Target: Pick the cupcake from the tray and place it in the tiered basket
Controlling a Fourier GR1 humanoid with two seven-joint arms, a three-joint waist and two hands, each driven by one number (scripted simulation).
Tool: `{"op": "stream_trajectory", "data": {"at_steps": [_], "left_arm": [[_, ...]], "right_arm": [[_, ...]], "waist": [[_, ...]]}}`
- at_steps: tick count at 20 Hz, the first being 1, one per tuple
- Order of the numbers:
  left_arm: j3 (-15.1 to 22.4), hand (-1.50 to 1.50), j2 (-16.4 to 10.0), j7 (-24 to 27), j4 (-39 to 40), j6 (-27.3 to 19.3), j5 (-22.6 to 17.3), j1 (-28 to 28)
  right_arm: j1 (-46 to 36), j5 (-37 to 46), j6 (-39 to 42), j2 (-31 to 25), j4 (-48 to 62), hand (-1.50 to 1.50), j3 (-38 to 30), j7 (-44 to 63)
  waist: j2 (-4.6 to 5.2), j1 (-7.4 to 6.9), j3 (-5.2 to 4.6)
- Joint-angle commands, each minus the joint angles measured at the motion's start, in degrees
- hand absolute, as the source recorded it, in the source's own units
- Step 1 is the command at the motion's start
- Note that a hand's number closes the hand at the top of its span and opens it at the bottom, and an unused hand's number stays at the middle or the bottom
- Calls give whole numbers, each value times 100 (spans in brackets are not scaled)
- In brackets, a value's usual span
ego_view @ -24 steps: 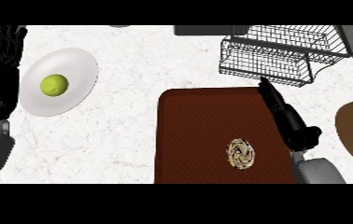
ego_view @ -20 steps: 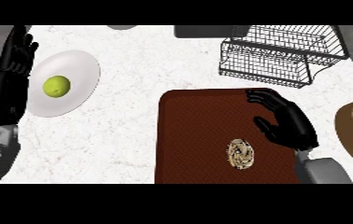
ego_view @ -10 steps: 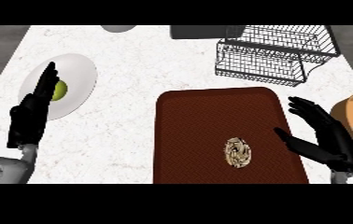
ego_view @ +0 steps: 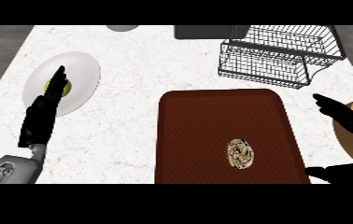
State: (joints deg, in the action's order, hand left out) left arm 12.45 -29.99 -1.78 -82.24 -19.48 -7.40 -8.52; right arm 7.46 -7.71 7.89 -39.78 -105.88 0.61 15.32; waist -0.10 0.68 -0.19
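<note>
The cupcake (ego_view: 241,154), swirled in cream and brown, sits on the lower right part of the brown tray (ego_view: 207,120). The black wire tiered basket (ego_view: 279,55) stands beyond the tray at the back right. My right hand (ego_view: 336,111) shows at the right edge, open, its fingers and thumb spread at or beyond the tray's right rim and apart from the cupcake. My left hand (ego_view: 43,113) is open with straight fingers pointing up over a white plate at the left.
The white plate (ego_view: 79,71) holds a green fruit (ego_view: 60,86), partly hidden by my left hand. A grey bowl (ego_view: 123,28) and a dark grey block (ego_view: 207,31) lie at the counter's far edge. A brown round thing (ego_view: 345,127) peeks in at the right edge.
My right hand has drawn back from over the tray to the right edge and spread open. My left hand has moved in from the left edge to over the plate.
</note>
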Motion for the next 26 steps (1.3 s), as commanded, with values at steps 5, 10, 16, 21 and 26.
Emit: {"op": "stream_trajectory", "data": {"at_steps": [5, 10, 16, 21, 26], "left_arm": [[182, 0, 220, -44, 40, 15, 280, -154], [-138, 0, 209, 6, 91, 260, 284, -40], [-306, 0, 365, 124, 250, 407, 286, -87], [-403, 0, 443, 182, 118, 409, 422, 53], [-757, 0, 260, 249, -7, 723, 342, 267]], "right_arm": [[-1216, 153, 725, -632, -697, -150, 879, 2271], [-1791, 191, 746, -134, -847, -150, 1160, 3563], [-2513, 372, 878, 617, -277, -150, 1896, 4539], [-2498, 425, 1251, 445, -74, -150, 1840, 4620], [-2413, 1003, 1017, 935, 12, -150, 2231, 4684]], "waist": [[33, -204, 9], [11, -115, 16], [16, -123, 15], [10, -102, 17], [6, -114, 18]]}}
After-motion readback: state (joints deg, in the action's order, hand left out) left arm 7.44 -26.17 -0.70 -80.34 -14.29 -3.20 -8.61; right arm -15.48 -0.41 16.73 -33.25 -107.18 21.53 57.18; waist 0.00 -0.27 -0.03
